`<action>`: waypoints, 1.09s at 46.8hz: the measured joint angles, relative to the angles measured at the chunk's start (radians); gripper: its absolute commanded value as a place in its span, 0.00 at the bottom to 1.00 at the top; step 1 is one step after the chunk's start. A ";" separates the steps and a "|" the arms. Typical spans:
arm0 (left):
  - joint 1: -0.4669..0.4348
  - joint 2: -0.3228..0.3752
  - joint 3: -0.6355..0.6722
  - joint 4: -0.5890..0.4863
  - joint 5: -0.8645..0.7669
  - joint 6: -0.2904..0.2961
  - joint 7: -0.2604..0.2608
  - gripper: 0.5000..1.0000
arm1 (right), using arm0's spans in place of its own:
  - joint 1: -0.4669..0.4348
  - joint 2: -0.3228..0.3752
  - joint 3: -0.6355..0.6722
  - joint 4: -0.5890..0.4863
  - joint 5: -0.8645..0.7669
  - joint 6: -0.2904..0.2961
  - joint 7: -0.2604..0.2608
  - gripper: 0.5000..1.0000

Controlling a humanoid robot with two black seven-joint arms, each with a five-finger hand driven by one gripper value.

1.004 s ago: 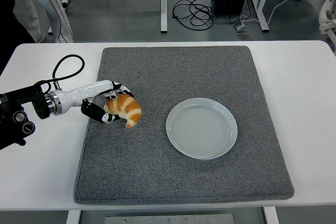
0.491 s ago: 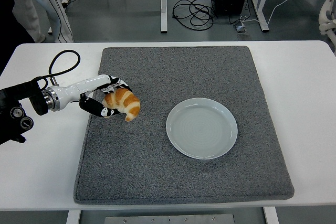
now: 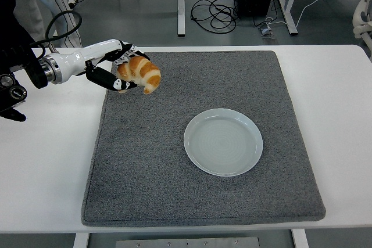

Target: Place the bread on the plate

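bread held off the mat by the left hand

bread [image 3: 140, 72], a golden-brown croissant with a curved, ridged crust and a paler tip pointing down to the right, is gripped in the left hand [image 3: 119, 68]. the black fingers [image 3: 110, 79] are curled around its left side and underneath, while the croissant sticks out to the right of the hand. it is held over the far left corner of the grey mat [image 3: 203, 190], apparently clear of its surface. the white forearm section [image 3: 75, 59] comes in from the left edge, with a black cable [image 3: 58, 24] looped above it. the plate [image 3: 223, 141], pale and round, lies flat on the mat well apart from the bread, to the right and nearer the table's front edge. the mat is laid on the white table [image 3: 40, 166].
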 measured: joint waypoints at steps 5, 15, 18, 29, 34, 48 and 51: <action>-0.035 -0.010 0.000 -0.012 -0.001 -0.022 0.030 0.00 | 0.000 0.000 0.000 0.000 0.000 0.000 0.000 1.00; -0.097 -0.043 0.000 -0.032 -0.001 -0.061 0.055 0.00 | 0.001 0.000 0.000 0.000 0.000 0.000 0.000 1.00; -0.108 -0.061 0.000 -0.037 -0.001 -0.066 0.075 0.00 | 0.001 0.000 0.000 0.000 0.000 0.000 0.000 1.00; -0.128 -0.149 0.017 -0.058 -0.001 -0.072 0.124 0.00 | 0.000 0.000 0.000 0.000 0.000 0.000 0.000 1.00; -0.129 -0.207 0.035 -0.053 0.001 -0.063 0.128 0.00 | 0.001 0.000 0.000 0.000 0.000 0.000 0.000 1.00; -0.123 -0.344 0.041 0.010 0.005 -0.045 0.151 0.00 | 0.001 0.000 0.000 0.000 0.000 -0.001 0.000 1.00; -0.126 -0.377 0.042 0.042 0.006 -0.044 0.152 0.00 | 0.000 0.000 0.000 0.000 0.000 -0.001 0.000 1.00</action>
